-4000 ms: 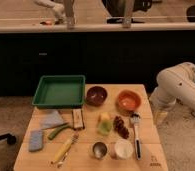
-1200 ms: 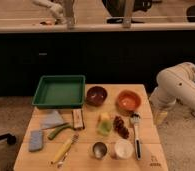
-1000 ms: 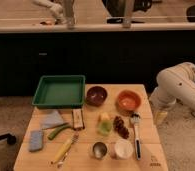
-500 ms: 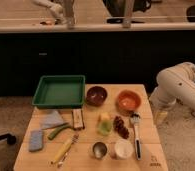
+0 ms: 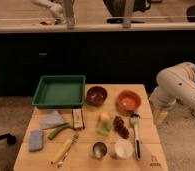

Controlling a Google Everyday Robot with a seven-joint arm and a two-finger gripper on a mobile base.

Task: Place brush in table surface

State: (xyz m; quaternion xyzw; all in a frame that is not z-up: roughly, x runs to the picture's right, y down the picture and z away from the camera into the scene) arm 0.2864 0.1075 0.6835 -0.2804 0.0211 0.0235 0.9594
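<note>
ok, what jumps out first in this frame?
The white robot arm curls in from the right, with its hand hanging just off the right edge of the table surface. Next come the bright green tray at the back left and the orange bowl just behind the brush, which lies along the right side.

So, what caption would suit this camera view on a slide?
Brush lies on the cluttered table surface; the white arm's jaws hang off its edge, picture right.
</note>
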